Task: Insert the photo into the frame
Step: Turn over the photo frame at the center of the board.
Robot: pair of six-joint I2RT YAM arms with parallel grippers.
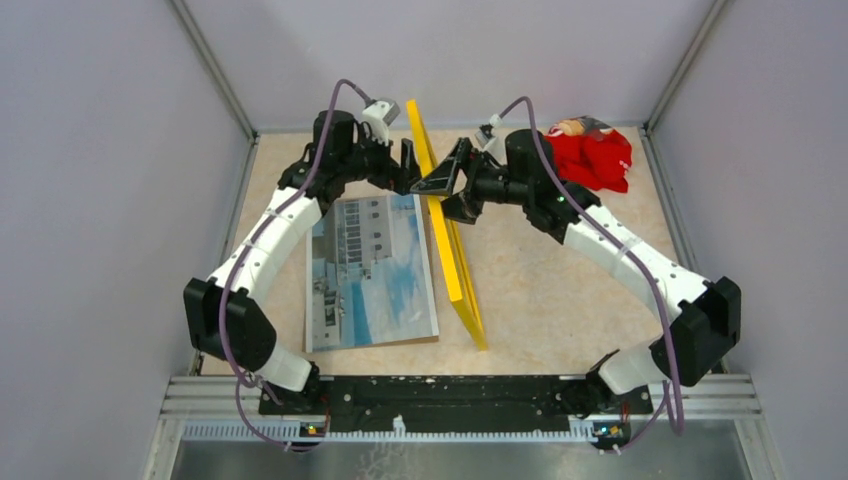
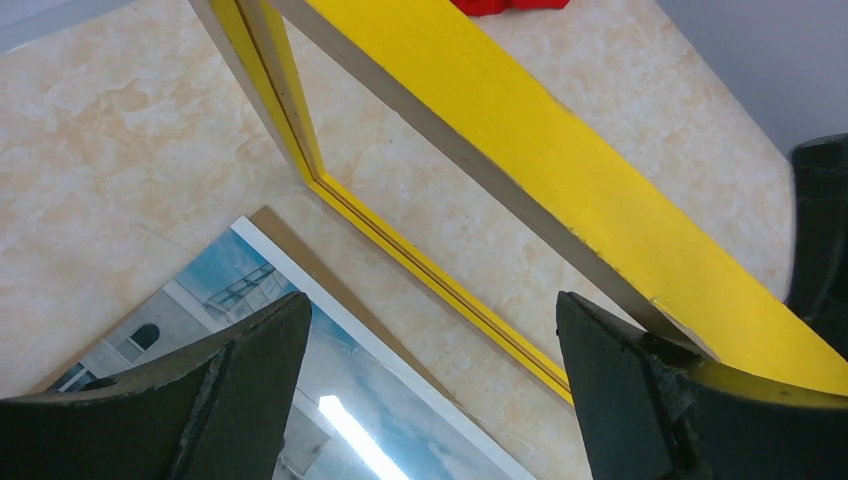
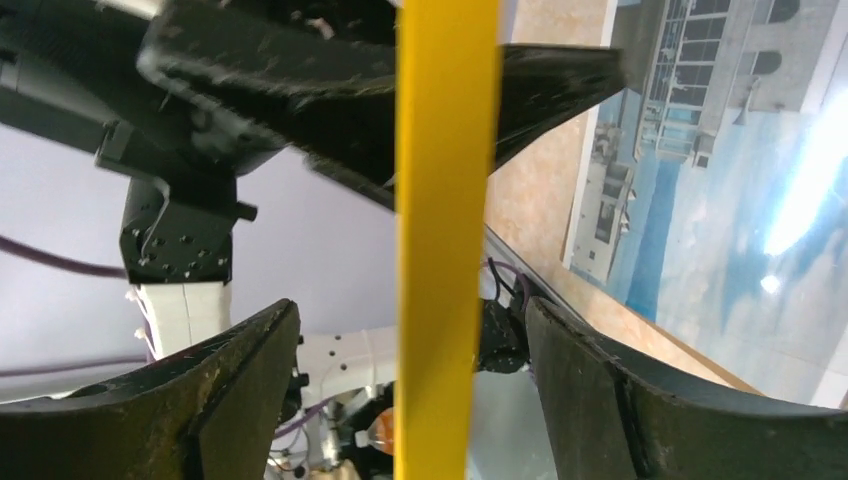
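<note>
The yellow frame (image 1: 455, 270) stands on its long edge, running from the back of the table toward the front. The photo (image 1: 370, 270) of a white building and blue sky lies face up to its left on a brown backing board (image 1: 425, 339). My right gripper (image 1: 447, 176) is open around the frame's upper rail (image 3: 445, 250), with a gap on both sides. My left gripper (image 1: 408, 163) is open on the frame's other side, above the photo (image 2: 190, 300). Its right finger (image 2: 640, 400) sits next to the rail (image 2: 560, 150); whether they touch I cannot tell.
A red cloth (image 1: 592, 155) lies bunched at the back right corner. Grey walls close the table in on the left, back and right. The arms' mounting rail (image 1: 450, 395) runs along the near edge.
</note>
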